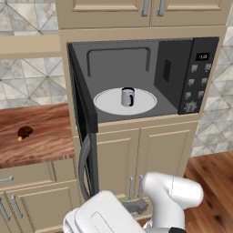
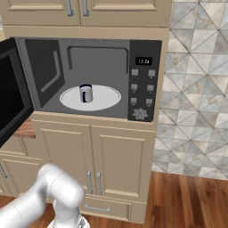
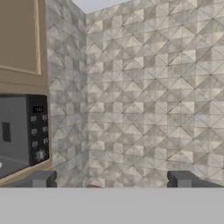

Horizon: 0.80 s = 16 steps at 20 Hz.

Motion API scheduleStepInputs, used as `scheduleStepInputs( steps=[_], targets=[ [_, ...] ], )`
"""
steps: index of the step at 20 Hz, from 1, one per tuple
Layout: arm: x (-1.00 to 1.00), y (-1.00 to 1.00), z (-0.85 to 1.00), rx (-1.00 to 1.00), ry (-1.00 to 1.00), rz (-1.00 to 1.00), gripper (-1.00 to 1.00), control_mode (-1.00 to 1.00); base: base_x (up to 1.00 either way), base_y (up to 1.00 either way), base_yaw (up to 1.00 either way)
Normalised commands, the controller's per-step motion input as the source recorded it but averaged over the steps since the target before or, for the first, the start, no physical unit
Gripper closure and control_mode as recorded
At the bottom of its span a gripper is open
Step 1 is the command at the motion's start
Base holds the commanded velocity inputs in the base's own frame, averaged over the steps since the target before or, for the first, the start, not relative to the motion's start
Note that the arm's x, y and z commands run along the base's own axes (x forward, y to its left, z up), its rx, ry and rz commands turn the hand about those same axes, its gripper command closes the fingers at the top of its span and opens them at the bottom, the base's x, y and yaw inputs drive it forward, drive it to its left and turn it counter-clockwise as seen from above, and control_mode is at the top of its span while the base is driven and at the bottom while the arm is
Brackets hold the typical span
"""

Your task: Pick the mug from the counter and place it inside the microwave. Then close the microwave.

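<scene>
The fingers [image 3: 41,179] are standing wide apart at the bottom of the hand view, released and grasping nothing, with bare tiled wall [image 3: 144,100] showing between them. The gripper [image 3: 111,181] is pointing at that wall, and the microwave [image 3: 22,133] with its button panel [image 3: 38,131] is sitting at the left edge of that view, below a beige cabinet [image 3: 19,37].

In the left base view the white arm [image 1: 170,193] is hanging low in front of the lower cabinet doors [image 1: 136,154], well apart from the microwave opening above.

The mug [image 1: 128,97] is standing upright on the white turntable plate [image 1: 109,103] inside the microwave, near the plate's middle, its dark handle facing the right side in the left base view. In the right base view the mug [image 2: 85,93] is sitting slightly left of the middle of the plate [image 2: 104,99].

The microwave door [image 1: 82,107] is hanging fully open to the left, its grey bar handle [image 1: 83,170] showing at the lower edge of the door. The door [image 2: 11,104] is showing its dark window in the right base view.

To the left, the counter [image 1: 45,136] is carrying a small dark-brown lump [image 1: 24,133] with an orange tip. Wood floor [image 2: 191,200] is lying to the right of the cabinets.
</scene>
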Motion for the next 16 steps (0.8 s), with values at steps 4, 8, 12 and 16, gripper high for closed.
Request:
scheduleStepInputs(
  steps=[4, 8, 12, 16],
  targets=[
    [0.29, 0.28, -0.01, -0.08, 0.00, -0.07, -1.00, -1.00, 0.00, 0.00, 0.00],
    [0.43, 0.08, -0.13, -0.10, 0.00, -0.07, -1.00, -1.00, 0.00, 0.00, 0.00],
    [0.38, 0.01, -0.19, -0.09, 0.00, -0.08, -1.00, -1.00, 0.00, 0.00, 0.00],
    [0.22, 0.10, -0.11, -0.06, 0.00, -0.08, -1.00, -1.00, 0.00, 0.00, 0.00]
  ],
)
